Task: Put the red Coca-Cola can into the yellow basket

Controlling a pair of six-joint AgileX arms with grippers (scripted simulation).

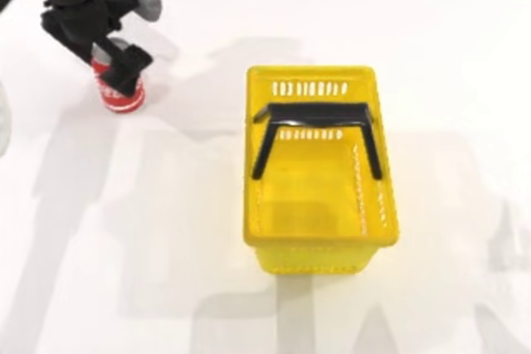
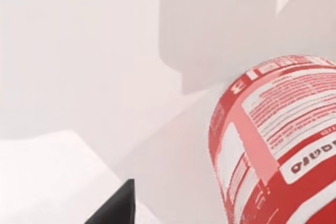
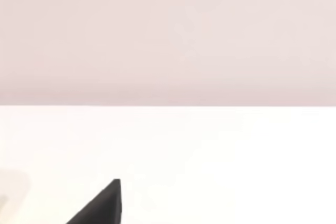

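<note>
The red Coca-Cola can (image 1: 124,97) stands upright on the white table at the far left. My left gripper (image 1: 116,79) has come down over its top and is open, with the can between the fingers. In the left wrist view the can (image 2: 273,145) fills one side, and a gap separates it from the one dark fingertip (image 2: 118,208) that shows. The yellow basket (image 1: 261,205) sits mid-table, right of the can, and its black handle (image 1: 315,113) is raised across the far half. Nothing lies inside the basket. My right arm is out of the top view.
The right wrist view shows only bare white table, a pale wall behind it and one dark fingertip (image 3: 107,205). White table (image 1: 191,188) separates the can from the basket.
</note>
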